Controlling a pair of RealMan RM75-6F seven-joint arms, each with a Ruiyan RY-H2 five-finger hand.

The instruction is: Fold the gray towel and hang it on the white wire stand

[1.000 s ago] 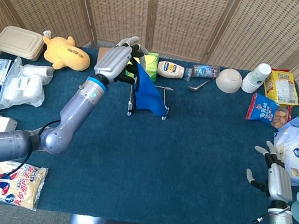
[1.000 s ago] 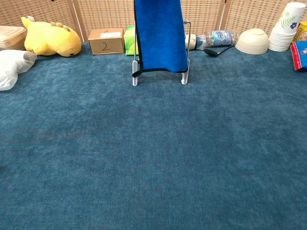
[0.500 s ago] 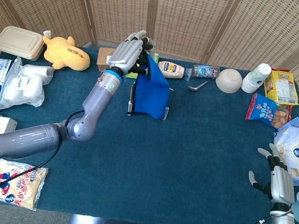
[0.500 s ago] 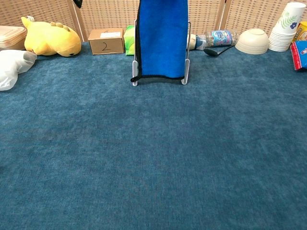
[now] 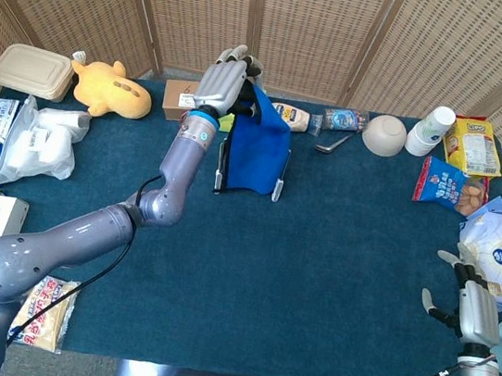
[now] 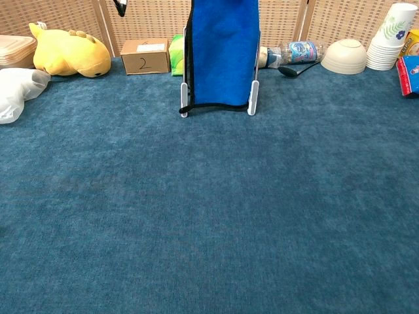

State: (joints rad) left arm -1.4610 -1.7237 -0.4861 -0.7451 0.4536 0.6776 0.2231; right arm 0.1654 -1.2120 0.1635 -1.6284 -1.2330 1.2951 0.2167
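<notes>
Towel (image 6: 222,52): bright blue, dark edge trim.
Wire stand (image 6: 253,98): white.
Counter (image 6: 209,216): deep teal carpet-like cover.
Plush toy (image 6: 65,55): yellow.
Box (image 6: 145,56): brown cardboard, marked "2".
Bowl (image 6: 347,55): cream.
Screen (image 5: 302,27): tan woven lattice.
Left hand (image 5: 224,77): silver-grey, black fingers.

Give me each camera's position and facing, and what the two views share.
Head view: high, angled down over the whole table; shows the left hand holding the top of the blue towel on the white wire stand, and the right hand low at the right edge.
Chest view: low at the table's front, facing the back screen; no hand clearly shown.
Shared: towel, stand, yellow plush, bowl.
</notes>
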